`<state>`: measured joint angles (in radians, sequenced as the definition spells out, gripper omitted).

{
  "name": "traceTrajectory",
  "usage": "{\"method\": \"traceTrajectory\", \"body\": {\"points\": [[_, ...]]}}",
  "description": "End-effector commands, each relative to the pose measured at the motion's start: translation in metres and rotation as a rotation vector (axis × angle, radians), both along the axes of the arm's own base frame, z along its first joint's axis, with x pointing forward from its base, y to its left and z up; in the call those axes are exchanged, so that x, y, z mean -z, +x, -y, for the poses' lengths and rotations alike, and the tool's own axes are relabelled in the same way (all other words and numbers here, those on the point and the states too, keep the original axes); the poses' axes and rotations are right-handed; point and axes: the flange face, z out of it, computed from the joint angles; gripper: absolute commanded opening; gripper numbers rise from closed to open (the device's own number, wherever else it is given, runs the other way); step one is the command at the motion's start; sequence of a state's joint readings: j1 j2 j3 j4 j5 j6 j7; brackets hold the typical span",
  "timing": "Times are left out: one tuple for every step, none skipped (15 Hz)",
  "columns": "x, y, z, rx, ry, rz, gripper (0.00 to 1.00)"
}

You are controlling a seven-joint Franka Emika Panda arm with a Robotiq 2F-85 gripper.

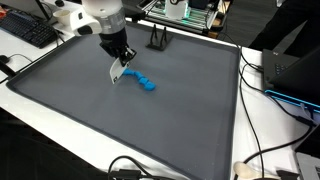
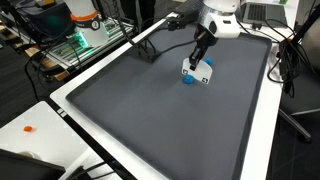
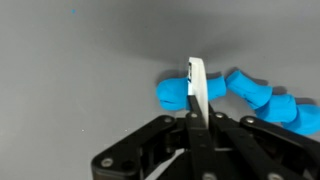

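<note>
The end effector [image 3: 197,118] grips a thin white flat piece [image 3: 197,85] edge-on over a blue segmented toy [image 3: 262,100] lying on the grey tabletop [image 1: 180,125].

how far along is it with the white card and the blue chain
Done: gripper is shut on the white card. In hand: card held at the blue chain, whether they touch is unclear. Left: chain lies on the mat, card not yet released.
</note>
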<state>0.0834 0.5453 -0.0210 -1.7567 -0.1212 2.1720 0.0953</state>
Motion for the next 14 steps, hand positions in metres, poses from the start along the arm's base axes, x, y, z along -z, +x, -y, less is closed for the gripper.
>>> {"method": "traceTrajectory", "body": {"points": [[0.027, -0.013, 0.008, 0.006, 0.011, -0.037, 0.01], [0.029, -0.015, 0.010, 0.010, 0.010, -0.041, 0.01], [0.029, -0.017, 0.011, 0.014, 0.012, -0.044, 0.01], [0.030, -0.020, 0.012, 0.019, 0.015, -0.047, 0.01], [0.032, -0.023, 0.013, 0.025, 0.024, -0.047, 0.01], [0.033, -0.025, 0.013, 0.030, 0.032, -0.043, 0.01], [0.034, -0.028, 0.013, 0.036, 0.035, -0.041, 0.01], [0.034, -0.031, 0.014, 0.039, 0.039, -0.040, 0.01], [0.033, -0.034, 0.014, 0.045, 0.042, -0.037, 0.01], [0.030, -0.037, 0.014, 0.050, 0.045, -0.035, 0.01], [0.028, -0.040, 0.014, 0.055, 0.045, -0.037, 0.01], [0.025, -0.043, 0.015, 0.061, 0.046, -0.043, 0.01], [0.022, -0.045, 0.015, 0.065, 0.048, -0.045, 0.01], [0.019, -0.048, 0.014, 0.056, 0.042, -0.051, 0.01]]}}
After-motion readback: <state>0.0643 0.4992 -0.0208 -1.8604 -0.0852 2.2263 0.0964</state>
